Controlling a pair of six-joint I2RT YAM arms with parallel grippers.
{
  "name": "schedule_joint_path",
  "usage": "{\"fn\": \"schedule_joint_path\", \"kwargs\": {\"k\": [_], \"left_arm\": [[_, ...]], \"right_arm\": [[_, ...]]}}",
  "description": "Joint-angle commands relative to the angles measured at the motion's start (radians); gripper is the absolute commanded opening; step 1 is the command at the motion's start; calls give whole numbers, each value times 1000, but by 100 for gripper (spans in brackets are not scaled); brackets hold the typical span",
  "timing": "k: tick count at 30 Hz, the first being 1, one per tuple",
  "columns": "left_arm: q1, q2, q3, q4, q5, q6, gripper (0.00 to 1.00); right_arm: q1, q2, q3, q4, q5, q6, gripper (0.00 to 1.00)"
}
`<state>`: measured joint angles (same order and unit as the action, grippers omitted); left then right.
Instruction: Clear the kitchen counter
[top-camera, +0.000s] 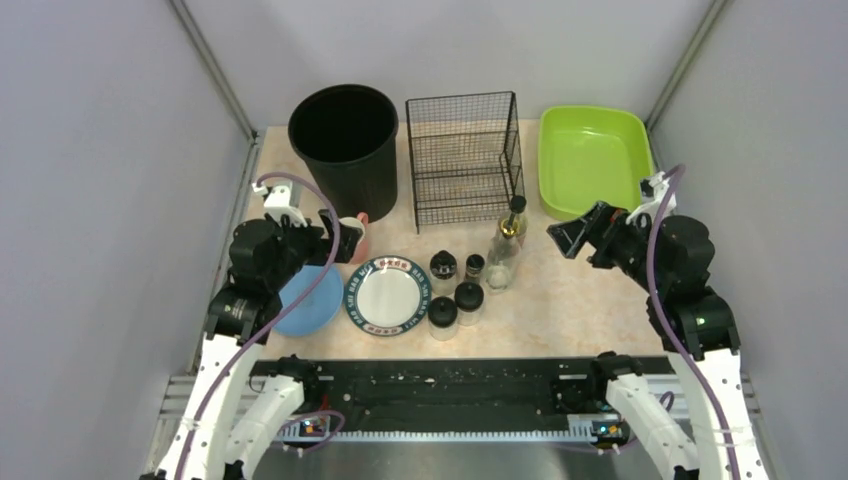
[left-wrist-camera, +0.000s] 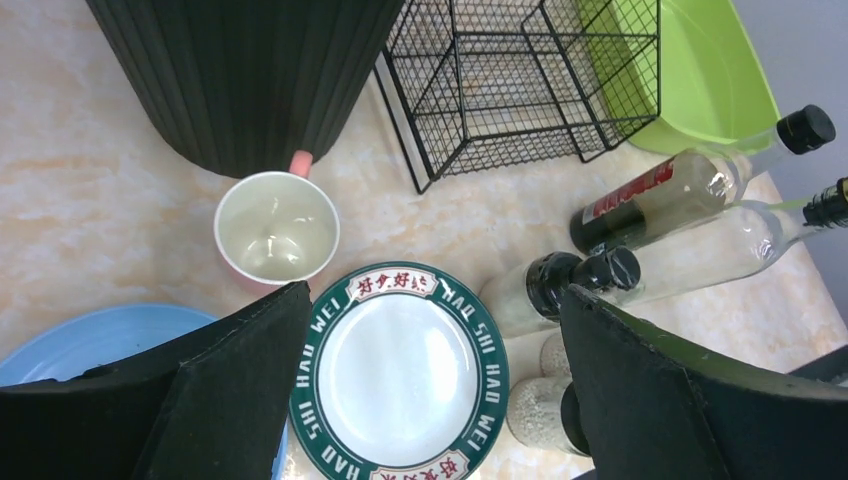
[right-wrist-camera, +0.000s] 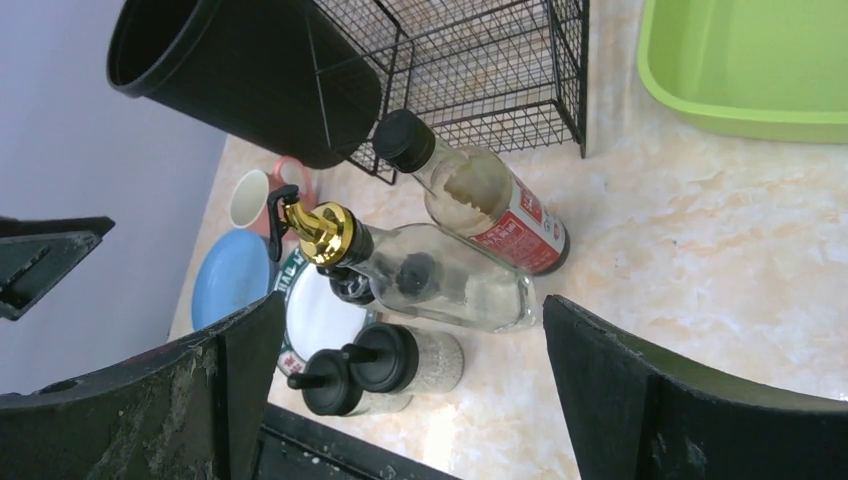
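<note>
The fingers (left-wrist-camera: 220, 400) of the left gripper (left-wrist-camera: 432, 295) and of the right gripper (right-wrist-camera: 410, 300) stand wide apart, gripping nothing. From the near side, the kitchen counter (top-camera: 590, 310) carries a blue plate (top-camera: 305, 300), a patterned plate (top-camera: 388, 293), four small jars (top-camera: 443, 315), two bottles (top-camera: 508, 245) and a mug (top-camera: 355, 235). Farther back, the rack (top-camera: 460, 150) and green tray (top-camera: 592, 160) hold nothing; the inside of the bin (top-camera: 345, 140) is too dark to read. Clearing appears not yet begun.
</note>
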<state>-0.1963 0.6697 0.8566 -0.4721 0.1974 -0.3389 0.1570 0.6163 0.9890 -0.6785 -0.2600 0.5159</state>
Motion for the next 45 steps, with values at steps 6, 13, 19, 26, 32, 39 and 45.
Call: {"fn": "schedule_joint_path", "kwargs": {"k": [6, 13, 19, 26, 32, 39, 45], "left_arm": [[2, 32, 18, 48, 59, -10, 99], [1, 4, -24, 73, 95, 17, 99], [2, 6, -27, 55, 82, 29, 99], [3, -1, -34, 52, 70, 29, 99], [3, -10, -39, 47, 58, 32, 99], [3, -28, -47, 48, 50, 34, 99], [2, -42, -53, 53, 52, 29, 99]], "right_arm": [[7, -24, -135, 176, -254, -70, 99], [9, -49, -203, 284, -313, -128, 84], [11, -46, -217, 306, -254, -181, 85], [109, -24, -270, 392, -121, -208, 82], [357, 38, -260, 415, 152, -291, 82], [420, 79, -306, 497, 299, -335, 81], [455, 109, -340, 595, 341, -333, 76]]}}
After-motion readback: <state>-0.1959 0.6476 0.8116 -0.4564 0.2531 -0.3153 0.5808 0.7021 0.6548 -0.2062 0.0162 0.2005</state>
